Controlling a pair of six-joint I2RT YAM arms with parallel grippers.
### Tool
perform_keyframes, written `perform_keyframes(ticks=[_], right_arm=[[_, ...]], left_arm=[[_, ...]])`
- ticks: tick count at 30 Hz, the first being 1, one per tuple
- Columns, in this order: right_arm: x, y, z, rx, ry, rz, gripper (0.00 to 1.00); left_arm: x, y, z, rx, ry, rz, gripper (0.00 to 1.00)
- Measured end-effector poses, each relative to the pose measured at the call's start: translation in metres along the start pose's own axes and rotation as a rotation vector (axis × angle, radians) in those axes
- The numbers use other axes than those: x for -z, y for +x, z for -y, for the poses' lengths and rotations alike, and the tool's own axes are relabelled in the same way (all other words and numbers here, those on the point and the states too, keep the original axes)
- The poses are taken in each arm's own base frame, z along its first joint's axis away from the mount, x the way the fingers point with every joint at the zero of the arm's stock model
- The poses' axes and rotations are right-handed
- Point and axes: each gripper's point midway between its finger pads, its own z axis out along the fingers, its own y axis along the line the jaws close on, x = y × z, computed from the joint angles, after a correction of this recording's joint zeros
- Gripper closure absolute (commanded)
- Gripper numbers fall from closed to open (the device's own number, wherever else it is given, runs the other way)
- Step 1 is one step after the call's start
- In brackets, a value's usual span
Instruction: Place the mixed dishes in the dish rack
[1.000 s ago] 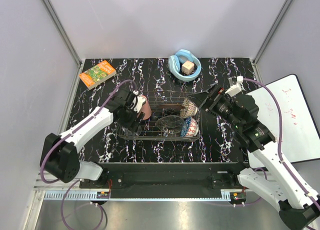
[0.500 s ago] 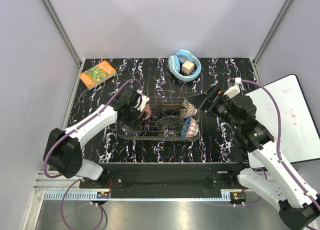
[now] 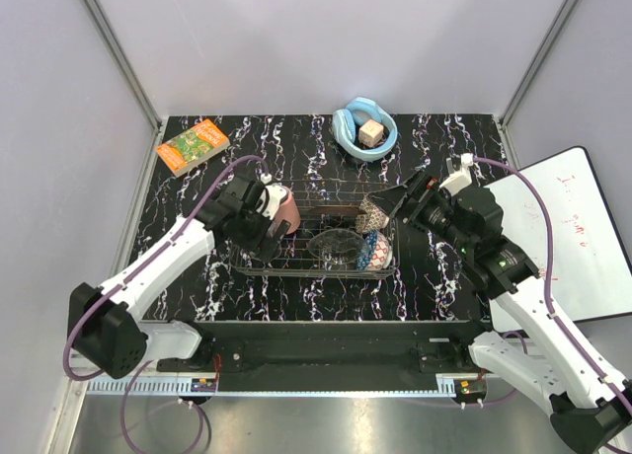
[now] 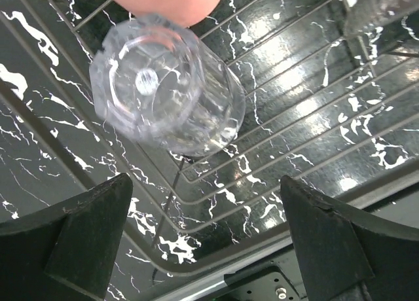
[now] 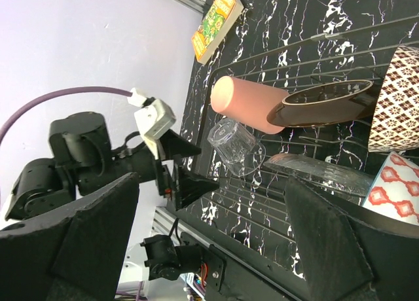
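The left gripper (image 4: 206, 206), jaws wide and empty, has backed off the clear glass cup (image 4: 167, 85), which now lies loaded at the left end of the thin-wire metal dish rack (image 3: 296, 269); the right gripper (image 5: 213, 212) also gapes empty.

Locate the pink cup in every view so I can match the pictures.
Top external: pink cup at the left end of the dish rack.
Left wrist: pink cup only as a sliver at the top edge, above the clear glass cup.
Right wrist: pink cup at centre, on its side.
Shared landmark: the dish rack wires beneath it.
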Motion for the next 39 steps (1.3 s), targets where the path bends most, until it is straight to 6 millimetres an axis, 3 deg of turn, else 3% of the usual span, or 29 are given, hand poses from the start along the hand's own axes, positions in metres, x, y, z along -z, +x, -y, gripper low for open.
perform_keyframes(ticks=[5,10,14,21,33,39], right_arm=[[0.0,-0.001,0.004,0.002,0.018,0.006,0.0],[0.0,0.002,0.01,0.011,0.044,-0.003,0.0],[0.0,0.004,0.014,0.011,0.056,-0.011,0.0],[0.001,0.004,0.014,0.011,0.058,-0.012,0.0],[0.004,0.01,0.023,0.011,0.072,-0.014,0.0],[0.006,0.009,0.025,0.016,0.077,-0.001,0.0]], left_arm=[[0.018,-0.009,0.003,-0.001,0.013,0.033,0.01],[0.055,-0.035,0.005,-0.006,0.023,0.163,0.01],[0.068,-0.038,0.004,-0.008,0.015,0.213,0.01],[0.047,-0.032,0.002,-0.023,0.008,0.199,0.02],[0.019,-0.059,0.012,-0.035,0.073,0.237,0.02],[0.004,-0.051,0.018,-0.044,0.113,0.221,0.05]])
